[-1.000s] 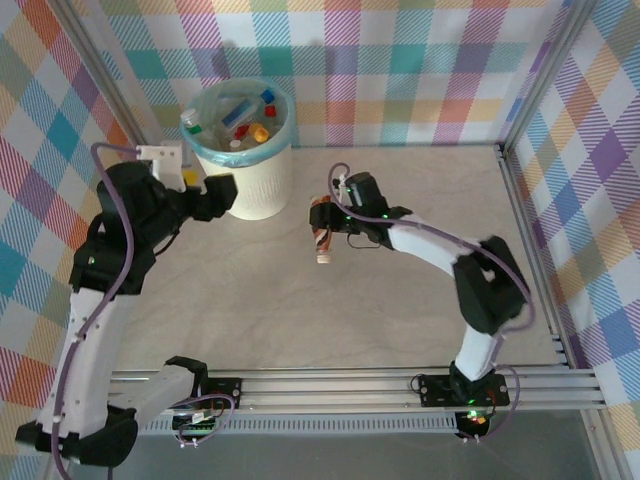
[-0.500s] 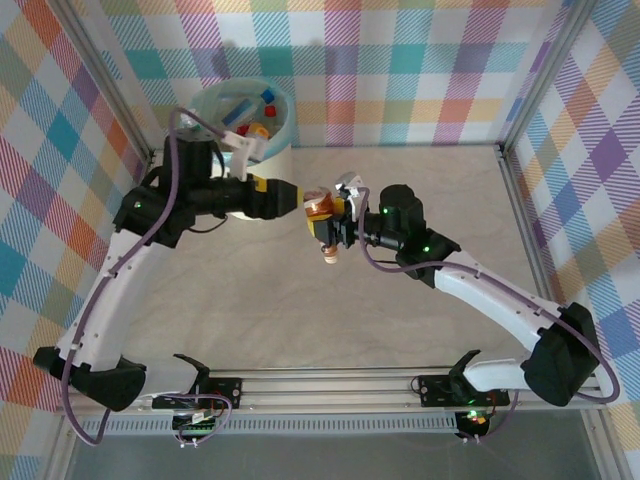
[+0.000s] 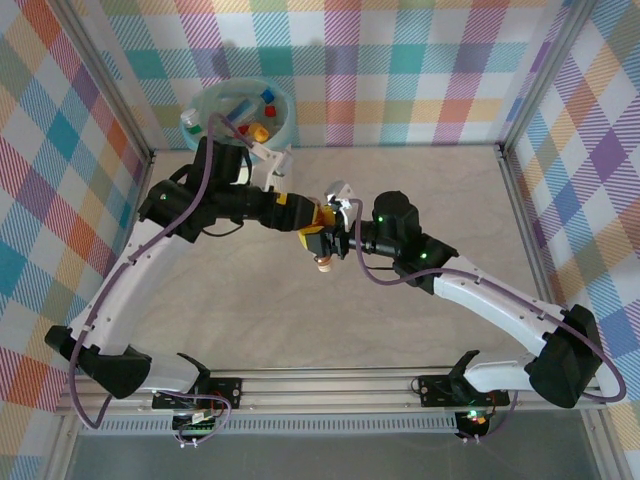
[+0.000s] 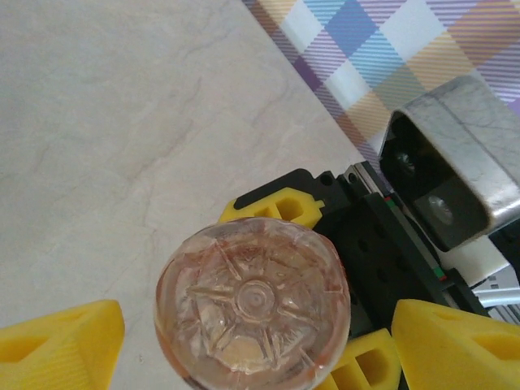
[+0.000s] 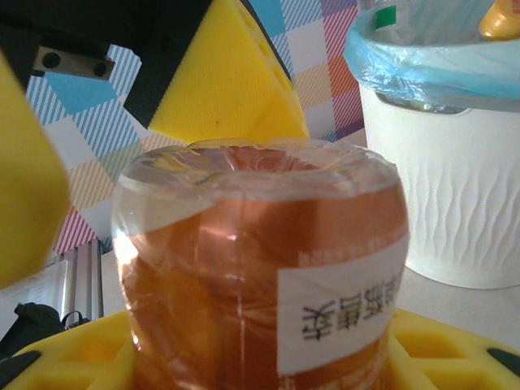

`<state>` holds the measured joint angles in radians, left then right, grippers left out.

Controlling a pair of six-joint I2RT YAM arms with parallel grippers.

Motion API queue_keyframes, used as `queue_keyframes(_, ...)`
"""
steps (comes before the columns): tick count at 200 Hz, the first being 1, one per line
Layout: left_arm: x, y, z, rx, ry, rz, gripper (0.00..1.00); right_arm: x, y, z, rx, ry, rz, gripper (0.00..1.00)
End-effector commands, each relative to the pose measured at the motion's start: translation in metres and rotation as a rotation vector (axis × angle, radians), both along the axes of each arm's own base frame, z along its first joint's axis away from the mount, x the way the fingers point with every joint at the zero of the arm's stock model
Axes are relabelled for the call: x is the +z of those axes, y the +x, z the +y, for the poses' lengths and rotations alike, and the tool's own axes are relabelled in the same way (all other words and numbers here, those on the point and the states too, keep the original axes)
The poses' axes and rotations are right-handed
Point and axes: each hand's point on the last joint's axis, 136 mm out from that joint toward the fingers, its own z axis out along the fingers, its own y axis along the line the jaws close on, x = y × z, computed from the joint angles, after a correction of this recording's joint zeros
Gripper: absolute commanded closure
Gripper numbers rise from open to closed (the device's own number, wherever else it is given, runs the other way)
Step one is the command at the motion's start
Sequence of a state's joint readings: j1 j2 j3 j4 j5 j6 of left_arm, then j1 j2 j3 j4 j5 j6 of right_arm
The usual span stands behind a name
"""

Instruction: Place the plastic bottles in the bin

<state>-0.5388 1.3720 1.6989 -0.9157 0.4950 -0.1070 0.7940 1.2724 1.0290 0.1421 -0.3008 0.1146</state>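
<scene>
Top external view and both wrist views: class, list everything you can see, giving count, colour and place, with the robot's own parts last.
held bottle: one, clear with orange-brown label, above mid-table
binned bottles: several, mixed colours with coloured caps, inside the bin
bin: one, white ribbed with teal-blue liner, far left corner
table: one, pale marbled beige, under both arms
walls: three, pastel plaid, left, back and right of the table
left gripper: one, yellow fingers, open, either side of the held bottle's base, apart from it
right gripper: one, yellow fingers, shut on the held bottle

right gripper (image 3: 330, 232) holds a bottle (image 3: 320, 250) between the left gripper's open fingers.
</scene>
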Motion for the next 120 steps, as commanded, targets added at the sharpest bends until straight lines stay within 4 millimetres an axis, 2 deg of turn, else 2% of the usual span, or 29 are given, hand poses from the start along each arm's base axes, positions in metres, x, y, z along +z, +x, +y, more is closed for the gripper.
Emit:
queue_keyframes(1,-0.003,-0.006,-0.006,-0.038,0.01,0.003,0.16,0.028,-0.006,0.004,0.031,0.064,-0.072,0.51)
queue_keyframes(16,-0.006,-0.006,-0.008,-0.042,0.01,0.013,0.2,0.03,-0.005,0.004,0.025,0.072,-0.073,0.51)
queue_keyframes(32,-0.007,-0.004,-0.008,-0.034,0.011,0.014,0.29,0.03,-0.005,0.004,0.022,0.072,-0.073,0.51)
queue_keyframes(87,0.007,0.005,-0.008,0.008,-0.022,-0.029,0.46,0.023,0.0,0.002,-0.003,0.042,-0.083,0.48)
queue_keyframes(99,0.011,0.007,-0.006,0.026,-0.023,-0.048,0.47,0.022,0.002,0.0,-0.02,0.038,-0.08,0.42)
queue_keyframes(120,0.029,0.018,0.004,0.113,-0.029,-0.119,0.47,0.024,0.015,-0.008,-0.113,0.035,-0.078,0.22)
